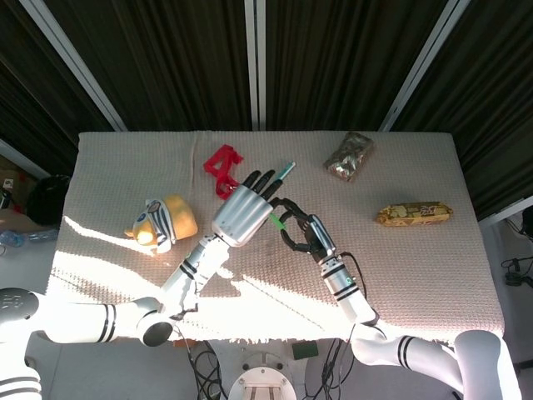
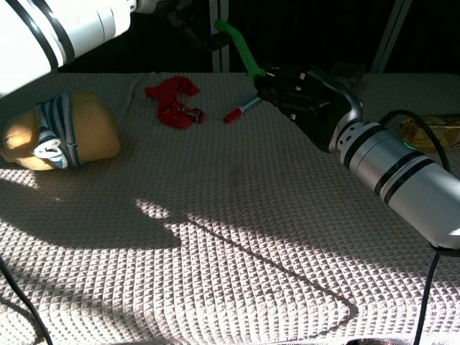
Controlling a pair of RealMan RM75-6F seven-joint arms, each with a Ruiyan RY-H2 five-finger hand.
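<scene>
A slim green plastic stick [image 2: 241,47] is pinched between both hands, its long axis slanting from the left hand [image 1: 241,215] down to the right hand [image 1: 298,235], fingers curled.

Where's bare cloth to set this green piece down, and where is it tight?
Bare cloth lies along the near edge, in front of both arms, and between the right robot hand and the gold snack bar. It is crowded at centre back: the left robot hand, green piece, red clip and marker cluster there. The plush toy fills the left side.
</scene>
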